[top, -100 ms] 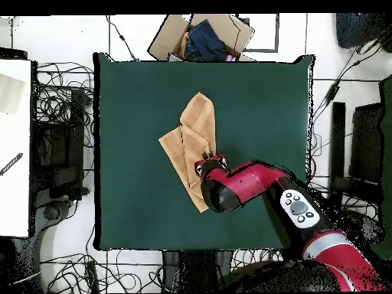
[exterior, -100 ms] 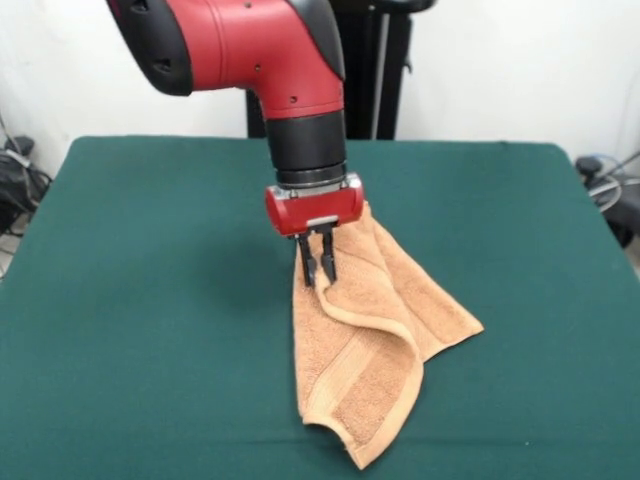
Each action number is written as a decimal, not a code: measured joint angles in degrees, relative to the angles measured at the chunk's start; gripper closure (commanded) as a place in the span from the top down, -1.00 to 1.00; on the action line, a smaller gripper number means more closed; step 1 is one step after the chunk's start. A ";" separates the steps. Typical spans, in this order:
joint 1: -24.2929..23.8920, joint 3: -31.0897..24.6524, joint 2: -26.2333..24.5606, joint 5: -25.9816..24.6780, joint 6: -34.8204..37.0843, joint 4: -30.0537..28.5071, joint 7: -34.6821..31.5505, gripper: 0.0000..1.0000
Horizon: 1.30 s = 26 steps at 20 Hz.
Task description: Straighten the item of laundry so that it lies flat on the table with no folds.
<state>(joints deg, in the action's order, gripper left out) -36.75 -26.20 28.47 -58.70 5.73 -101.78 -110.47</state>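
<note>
Nearest the camera in the front view, the lower corner of the light orange-tan towel [exterior, -100 ms: 365,370] rests on the dark green surface [exterior, -100 ms: 140,300], close to its near edge. From there the cloth rises toward the middle of the surface, folded over itself, with a hemmed border running diagonally across it and a woven band showing on the lower flap. To the right, another corner lies spread on the green felt. At the top of the cloth the end effector [exterior, -100 ms: 318,262] hangs from the red and black arm [exterior, -100 ms: 250,45], its two dark fingers [exterior, -100 ms: 309,262] drawn close together and pinching an upper edge of the towel, lifting that part off the surface. From overhead, the towel [top, -100 ms: 193,142] lies crumpled near the middle of the surface [top, -100 ms: 130,99], partly under the arm [top, -100 ms: 245,182].
</note>
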 measured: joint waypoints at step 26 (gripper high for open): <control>-7.69 -10.40 -0.09 1.87 8.45 -0.02 0.65 -1.00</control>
<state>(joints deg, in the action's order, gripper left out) -44.44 -36.60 28.38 -56.83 14.17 -101.79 -109.82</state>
